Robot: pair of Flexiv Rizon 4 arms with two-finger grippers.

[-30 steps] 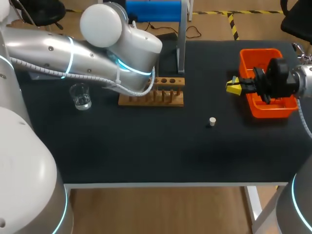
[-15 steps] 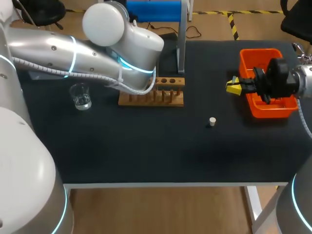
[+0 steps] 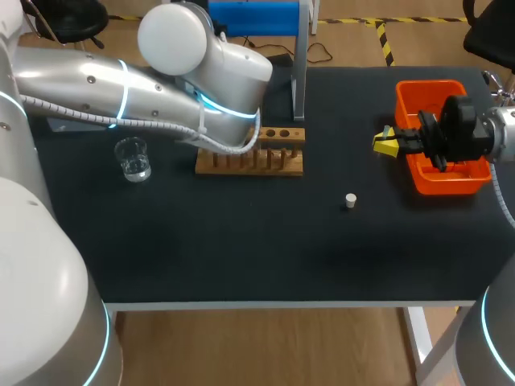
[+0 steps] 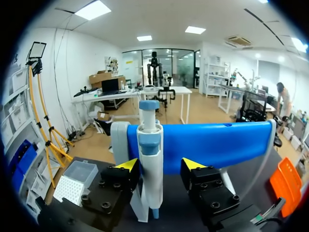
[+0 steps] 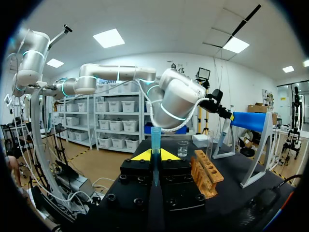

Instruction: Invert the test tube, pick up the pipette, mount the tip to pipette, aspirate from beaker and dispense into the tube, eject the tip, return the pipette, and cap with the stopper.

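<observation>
The white and blue pipette (image 4: 149,164) hangs on its blue holder (image 4: 217,145), between the fingers of my left gripper (image 4: 160,165). One finger is against it and a gap shows at the other, so the gripper is open. In the head view my left arm (image 3: 193,72) covers that gripper. My right gripper (image 3: 385,141) hovers beside the orange bin (image 3: 438,137), shut on a blue pipette tip (image 5: 155,142) held upright. The wooden rack (image 3: 251,153), glass beaker (image 3: 133,158) and small white stopper (image 3: 351,199) stand on the black table.
A white tip box (image 4: 75,181) with a clear lid sits beside the stand, on my left gripper's side. The stand's post (image 3: 299,64) rises behind the rack. The rack (image 5: 206,176) and beaker (image 5: 182,148) lie ahead of my right gripper.
My left arm has edged slightly toward the pipette stand. The right arm and the things on the table have not moved.
</observation>
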